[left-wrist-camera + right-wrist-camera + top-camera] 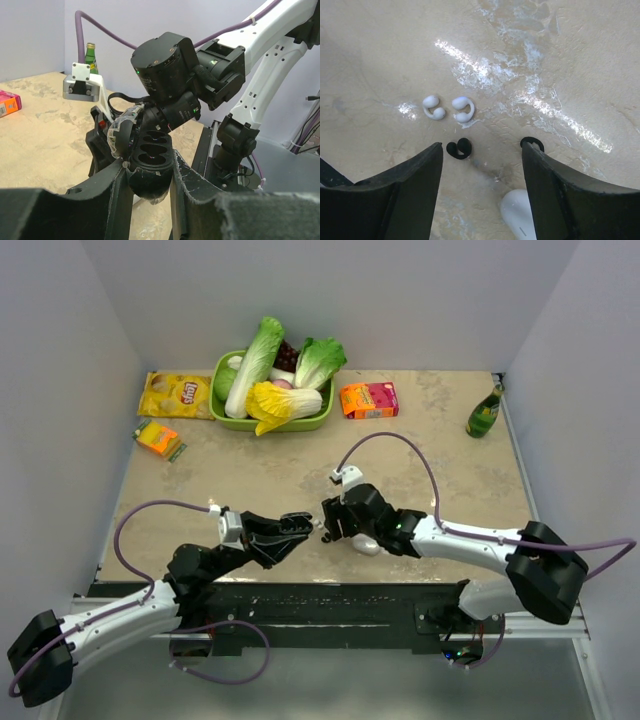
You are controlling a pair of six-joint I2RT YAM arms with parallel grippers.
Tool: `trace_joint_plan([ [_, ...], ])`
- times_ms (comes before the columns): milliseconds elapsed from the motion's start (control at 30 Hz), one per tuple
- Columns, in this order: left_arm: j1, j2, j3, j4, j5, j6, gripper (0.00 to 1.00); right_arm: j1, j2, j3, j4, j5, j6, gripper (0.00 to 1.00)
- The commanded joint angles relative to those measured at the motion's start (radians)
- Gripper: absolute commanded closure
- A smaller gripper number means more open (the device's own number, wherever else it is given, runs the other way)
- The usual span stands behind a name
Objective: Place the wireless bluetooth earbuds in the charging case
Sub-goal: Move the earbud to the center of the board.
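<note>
Two white wireless bluetooth earbuds (434, 107) (463, 109) lie side by side on the table, just beyond my right gripper (481, 146), which hangs open above them with nothing between its fingers. The white charging case (519, 216) (365, 543) lies closed on the table under that gripper, near its right finger. A black earbud (459, 148) sits by the left fingertip, and another black one (532, 143) peeks out from behind the right fingertip. My left gripper (150, 161) (300, 527) is shut on an open black case (150, 150) with empty wells, held up close to the right gripper (330, 523).
At the back stand a green basket (222, 418) of vegetables, a yellow chip bag (175, 395), an orange-pink box (368, 400) and a green bottle (485, 412). A small orange pack (158, 438) lies at the left edge. Walls close in both sides.
</note>
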Motion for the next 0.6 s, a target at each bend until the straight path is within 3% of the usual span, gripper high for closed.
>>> trace_joint_plan([
  [0,0.003,0.006,-0.174,0.050,0.015,-0.011,1.00,0.002,-0.016,-0.020,-0.012,0.046,0.036,0.36],
  [200,0.003,-0.002,-0.171,0.041,0.014,-0.011,1.00,-0.032,0.007,-0.023,-0.057,0.131,0.088,0.48],
  [333,0.003,0.003,-0.172,0.044,0.015,-0.011,1.00,-0.125,0.005,-0.037,-0.038,0.082,0.084,0.49],
  [567,0.003,0.030,-0.178,0.079,0.021,-0.014,1.00,-0.162,0.062,-0.031,-0.019,0.022,0.068,0.50],
])
